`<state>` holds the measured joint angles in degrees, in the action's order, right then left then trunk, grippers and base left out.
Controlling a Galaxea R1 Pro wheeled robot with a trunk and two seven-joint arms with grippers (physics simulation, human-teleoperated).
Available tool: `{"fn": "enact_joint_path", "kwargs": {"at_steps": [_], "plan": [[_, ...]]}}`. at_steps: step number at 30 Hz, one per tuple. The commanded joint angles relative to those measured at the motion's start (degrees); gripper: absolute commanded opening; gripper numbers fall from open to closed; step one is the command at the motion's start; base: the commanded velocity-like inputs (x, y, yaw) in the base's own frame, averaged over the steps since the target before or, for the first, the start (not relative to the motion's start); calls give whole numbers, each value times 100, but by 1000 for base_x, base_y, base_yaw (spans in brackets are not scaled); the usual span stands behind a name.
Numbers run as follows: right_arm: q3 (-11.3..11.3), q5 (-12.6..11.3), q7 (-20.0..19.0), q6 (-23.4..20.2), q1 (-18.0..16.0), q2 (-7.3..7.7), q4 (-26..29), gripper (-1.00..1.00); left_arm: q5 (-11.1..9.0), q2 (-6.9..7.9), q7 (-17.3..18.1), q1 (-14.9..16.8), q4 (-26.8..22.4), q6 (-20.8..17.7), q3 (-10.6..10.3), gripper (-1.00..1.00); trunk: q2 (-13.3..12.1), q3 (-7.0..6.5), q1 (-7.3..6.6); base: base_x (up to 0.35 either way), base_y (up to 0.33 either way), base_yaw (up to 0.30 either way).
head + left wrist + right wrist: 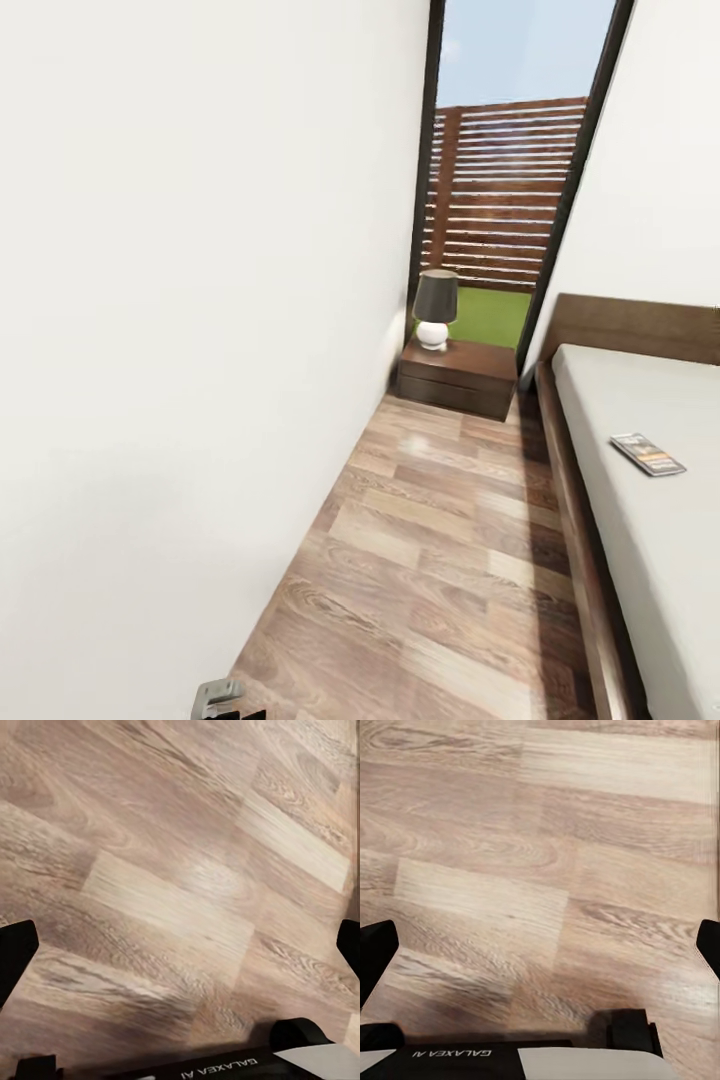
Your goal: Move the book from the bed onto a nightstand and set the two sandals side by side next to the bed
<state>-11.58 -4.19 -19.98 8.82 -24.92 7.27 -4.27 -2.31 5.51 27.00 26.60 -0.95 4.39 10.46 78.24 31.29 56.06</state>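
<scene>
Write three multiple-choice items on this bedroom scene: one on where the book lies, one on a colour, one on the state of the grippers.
1. Where does the book lie?
A. on the bed
B. on the nightstand
C. on the floor

2. What colour is the shade of the lamp?
A. red
B. dark grey
C. yellow

3. How do the left gripper and right gripper stand?
A. both shut on sandals
B. one holds the book
C. both open, empty

Answers: 1 A, it rests on the pale mattress; 2 B, dark shade over a white base; 3 C, fingers wide apart over bare planks.
</scene>
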Motion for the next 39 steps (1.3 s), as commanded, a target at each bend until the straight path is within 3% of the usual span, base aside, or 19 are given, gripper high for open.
{"fn": "enact_joint_path", "kwargs": {"at_steps": [1,8,19,39], "plan": [[-11,-46,-32,32,-12,2,-30,100,-24,2,24,3,7,9,9,100,3,9,3,302,0,-259],[-11,-47,-32,32,-13,2,-30,100,-24,2,24,3,7,9,9,100,3,31,3,227,0,-259],[-11,-47,-32,32,-13,8,-30,100,-24,2,24,3,7,9,9,100,3,66,3,19,0,-245],[-11,-40,-33,143,-13,3,-27,100,-24,2,24,3,7,9,9,100,3,73,3,0,0,-48]]}}
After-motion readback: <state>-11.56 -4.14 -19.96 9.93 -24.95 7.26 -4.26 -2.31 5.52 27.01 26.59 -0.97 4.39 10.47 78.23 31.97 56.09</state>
